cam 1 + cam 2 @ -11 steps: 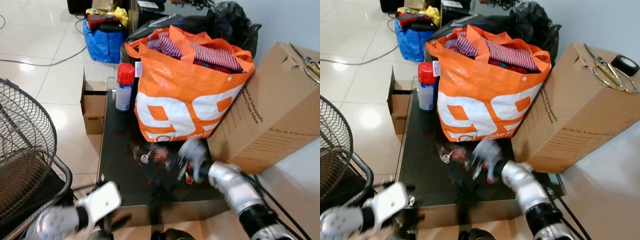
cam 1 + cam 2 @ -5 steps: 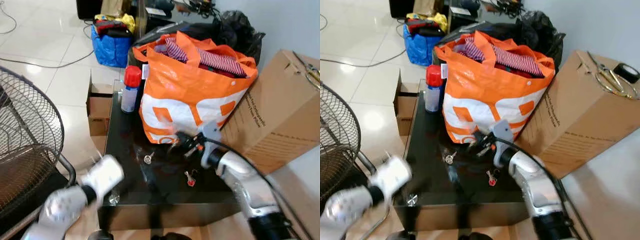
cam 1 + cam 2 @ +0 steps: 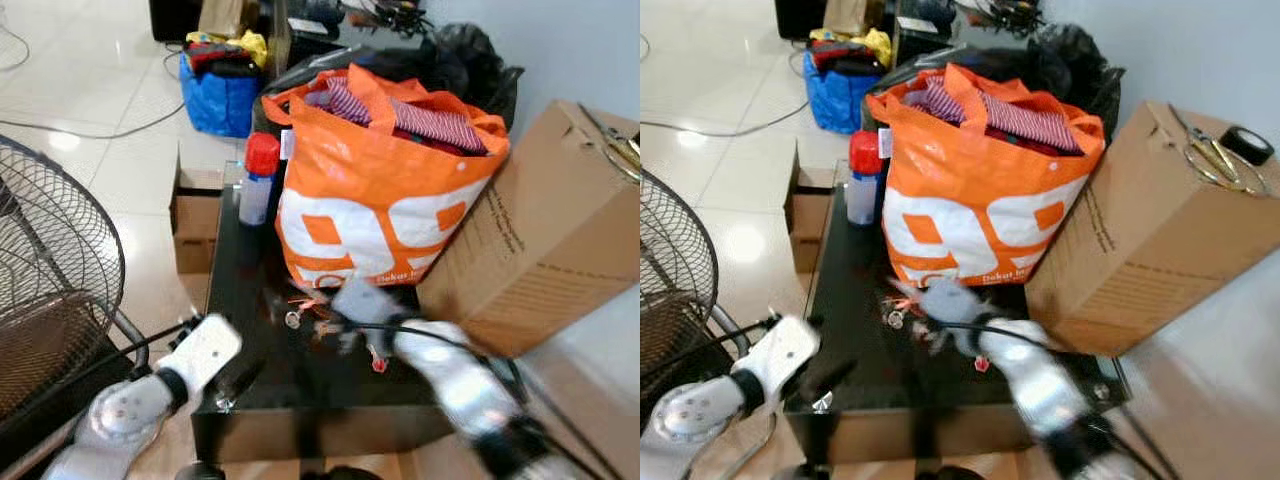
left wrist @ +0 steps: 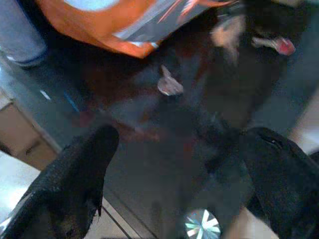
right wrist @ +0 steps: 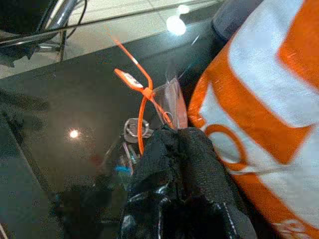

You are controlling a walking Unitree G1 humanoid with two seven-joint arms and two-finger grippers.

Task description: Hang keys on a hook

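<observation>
On black glossy table [image 3: 240, 330], low and dark, with orange shopping bag [image 3: 385, 205] standing at far side, stuffed with striped cloth. Beside bag on robot's left, spray can [image 3: 257, 180] with red cap, upright. Leaning against bag on robot's right, big cardboard box [image 3: 545, 225], scissors [image 3: 1208, 155] and black tape roll [image 3: 1246, 143] on its top. Keys [image 5: 135, 128] lying flat on tabletop just in front of bag's lower edge, silver ring apart from orange zip-tie tag [image 5: 137, 87] and clear plastic sleeve at right gripper's fingertips. Second small key with red fob [image 3: 377, 360] lying apart, nearer table's front edge.

Right gripper [image 5: 174, 137] down over table, blurred in head views, right at the keys; fingers pressed together in wrist view, tips touching the orange tie and plastic sleeve beside the ring. Cannot tell if actually pinching anything. Right arm [image 3: 450, 370] stretched across table front.

Left gripper [image 4: 169, 164] low at table's near left corner, fingers [image 4: 82, 169] spread wide, nothing between them, glass surface and round metal stud [image 4: 202, 226] underneath. Left arm [image 3: 150, 400] silver, white wrist block near table edge.

Off to robot's left, wire fan guard [image 3: 55, 260]. Small open cardboard box [image 3: 195, 215] on tiled floor [image 3: 100, 110] beside table. Blue bag [image 3: 222, 85] with clothes farther back, black garbage bag [image 3: 470, 60] behind orange bag.
</observation>
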